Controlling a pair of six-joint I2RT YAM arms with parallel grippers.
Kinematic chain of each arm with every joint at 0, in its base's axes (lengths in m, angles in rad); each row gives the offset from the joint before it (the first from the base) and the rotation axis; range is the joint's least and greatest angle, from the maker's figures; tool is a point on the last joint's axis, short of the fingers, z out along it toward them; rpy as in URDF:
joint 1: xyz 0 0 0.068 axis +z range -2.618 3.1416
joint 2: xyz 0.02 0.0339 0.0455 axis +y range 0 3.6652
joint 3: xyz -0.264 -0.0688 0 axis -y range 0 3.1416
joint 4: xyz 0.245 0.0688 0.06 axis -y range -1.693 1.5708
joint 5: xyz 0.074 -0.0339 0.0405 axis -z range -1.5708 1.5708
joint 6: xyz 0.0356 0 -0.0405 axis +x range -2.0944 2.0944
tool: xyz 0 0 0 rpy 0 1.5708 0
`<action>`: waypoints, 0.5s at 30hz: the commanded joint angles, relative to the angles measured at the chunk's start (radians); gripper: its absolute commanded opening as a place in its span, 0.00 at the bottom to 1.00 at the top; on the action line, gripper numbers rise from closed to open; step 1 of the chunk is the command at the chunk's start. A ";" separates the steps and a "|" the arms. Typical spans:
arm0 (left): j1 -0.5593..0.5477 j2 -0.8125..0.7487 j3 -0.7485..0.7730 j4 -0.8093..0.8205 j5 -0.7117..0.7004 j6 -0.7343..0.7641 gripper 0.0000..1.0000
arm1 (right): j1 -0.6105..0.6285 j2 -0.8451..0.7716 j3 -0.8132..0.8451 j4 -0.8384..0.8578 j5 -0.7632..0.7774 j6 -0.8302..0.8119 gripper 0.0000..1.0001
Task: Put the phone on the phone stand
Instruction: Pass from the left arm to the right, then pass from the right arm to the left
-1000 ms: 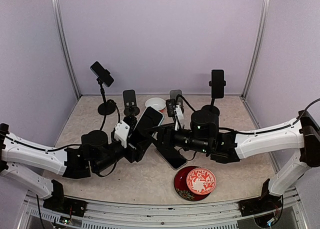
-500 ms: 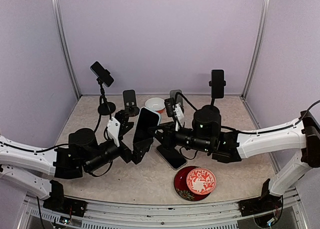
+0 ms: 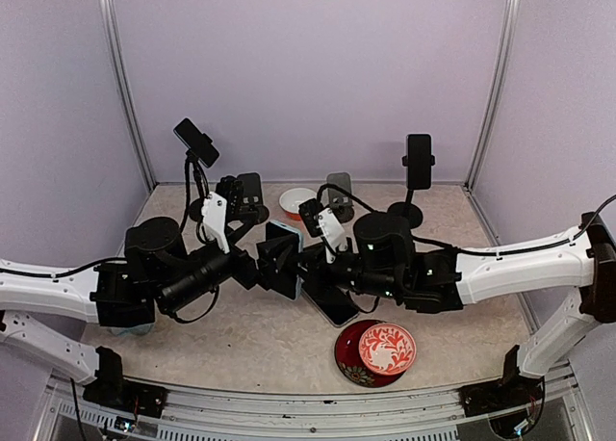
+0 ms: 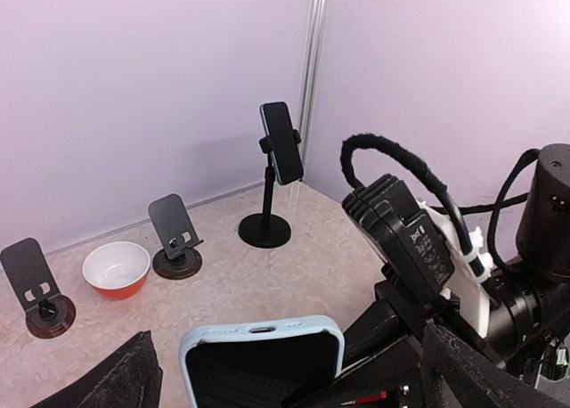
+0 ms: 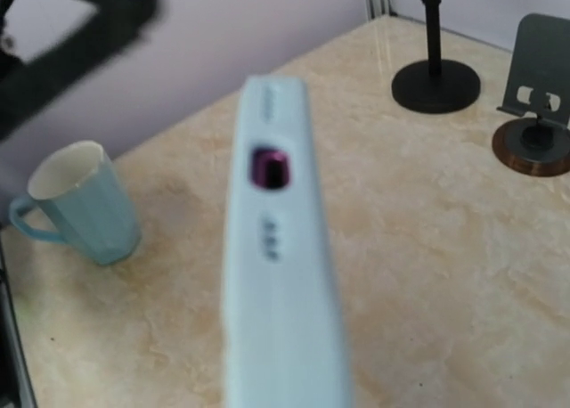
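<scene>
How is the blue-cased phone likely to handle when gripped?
Likely rigid: the phone looks flat and unbent, upright. Its light-blue case looks matte, so probably not slippery. Thin, as the right wrist view shows edge-on, it may pivot in a pinch.

Top view: light is even and diffuse, coming from overhead. The back wall [image 3: 308, 75] is brightest mid-frame and dims toward the corners. Shadows on the worktop [image 3: 279, 340] are faint and soft-edged. Slight sheen on the red plate [image 3: 386, 350]. Side posts [image 3: 123, 85] lean outward, a wide-lens look.

Left wrist view: bright, with a sharp background. The phone [image 4: 263, 341] at the bottom edge is a little soft.

Right wrist view: the phone's edge fills the centre, badly out of focus. The mug [image 5: 76, 203] and worktop behind are sharper. Pale glare on the far worktop.
</scene>
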 commanded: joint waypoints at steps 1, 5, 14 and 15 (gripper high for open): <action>-0.010 0.045 0.048 -0.060 -0.042 -0.023 0.99 | 0.039 0.024 0.107 -0.051 0.111 -0.016 0.00; -0.010 0.076 0.071 -0.095 -0.071 -0.032 0.99 | 0.051 0.026 0.134 -0.072 0.130 -0.004 0.00; -0.009 0.106 0.097 -0.123 -0.108 -0.029 0.89 | 0.089 0.058 0.201 -0.128 0.177 -0.040 0.00; -0.008 0.106 0.097 -0.122 -0.112 -0.031 0.87 | 0.091 0.058 0.199 -0.124 0.178 -0.043 0.00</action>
